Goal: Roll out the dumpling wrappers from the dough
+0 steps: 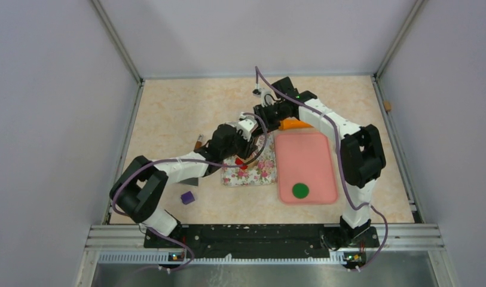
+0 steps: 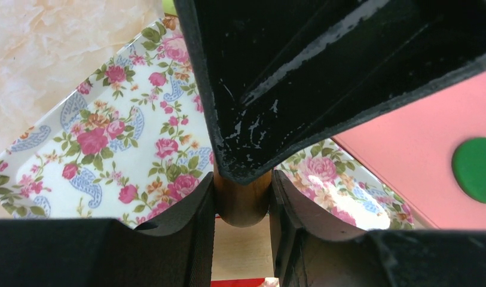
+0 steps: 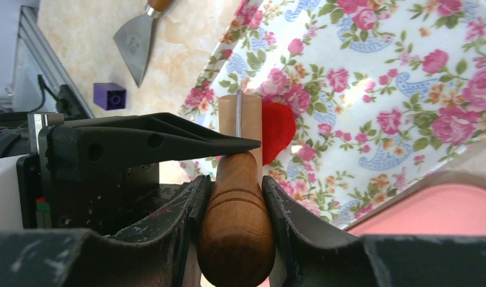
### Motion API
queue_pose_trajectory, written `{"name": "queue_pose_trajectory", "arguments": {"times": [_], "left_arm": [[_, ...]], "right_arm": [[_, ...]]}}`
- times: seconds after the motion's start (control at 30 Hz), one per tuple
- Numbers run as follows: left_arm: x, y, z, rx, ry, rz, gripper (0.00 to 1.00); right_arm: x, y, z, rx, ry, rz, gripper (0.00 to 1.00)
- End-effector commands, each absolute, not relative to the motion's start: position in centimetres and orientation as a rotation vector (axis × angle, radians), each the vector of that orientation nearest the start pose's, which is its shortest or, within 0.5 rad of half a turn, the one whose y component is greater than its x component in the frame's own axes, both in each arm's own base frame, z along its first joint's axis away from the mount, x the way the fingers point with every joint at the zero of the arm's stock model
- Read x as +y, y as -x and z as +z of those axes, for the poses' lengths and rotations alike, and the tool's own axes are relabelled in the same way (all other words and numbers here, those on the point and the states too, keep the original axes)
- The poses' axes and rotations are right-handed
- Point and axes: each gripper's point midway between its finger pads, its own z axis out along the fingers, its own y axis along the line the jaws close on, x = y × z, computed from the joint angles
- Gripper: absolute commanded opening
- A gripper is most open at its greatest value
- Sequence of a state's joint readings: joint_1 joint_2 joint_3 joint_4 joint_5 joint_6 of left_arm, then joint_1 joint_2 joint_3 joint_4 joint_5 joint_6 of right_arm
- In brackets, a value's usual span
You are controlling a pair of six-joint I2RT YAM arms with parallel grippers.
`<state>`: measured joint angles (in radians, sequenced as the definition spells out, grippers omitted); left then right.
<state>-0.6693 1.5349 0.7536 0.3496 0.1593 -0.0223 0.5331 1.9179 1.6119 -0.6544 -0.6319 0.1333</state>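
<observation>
Floral mat (image 3: 407, 89), red dough (image 3: 280, 128) beyond right claw (image 3: 235, 186)

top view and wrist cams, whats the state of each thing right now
rolling pin: roller lying loose on the floral tray
left gripper: shut on one handle
right gripper: shut on the same handle
red dough: lying on the floral tray by the pin
pink tray: holds only a green disc
green disc: flat, untouched
scraper: lying loose, unheld
</observation>
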Motion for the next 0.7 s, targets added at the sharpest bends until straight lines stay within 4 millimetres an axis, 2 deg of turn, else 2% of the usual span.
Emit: {"name": "queue_pose_trajectory", "arguments": {"times": [0.0,0.33,0.43,0.5,0.67], "left_arm": [[-30.6,-34.8,13.0,1.780,-0.743,-0.581,0.00],[-30.6,-35.1,9.3,1.890,-0.675,-0.606,0.00],[-31.2,-35.1,8.9,1.888,-0.681,-0.641,0.00],[-31.8,-35.2,9.9,1.866,-0.667,-0.674,0.00],[-31.5,-36.6,15.0,1.816,-0.604,-0.637,0.00]], "right_arm": [[33.3,-33.8,17.3,2.359,0.830,1.092,0.00],[31.4,-34.5,12.9,2.454,0.840,0.913,0.00],[30.8,-34.9,12.1,2.470,0.841,0.849,0.00],[31.3,-35.0,13.3,2.446,0.838,0.902,0.00],[33.5,-34.3,19.0,2.332,0.825,1.133,0.00]]}}
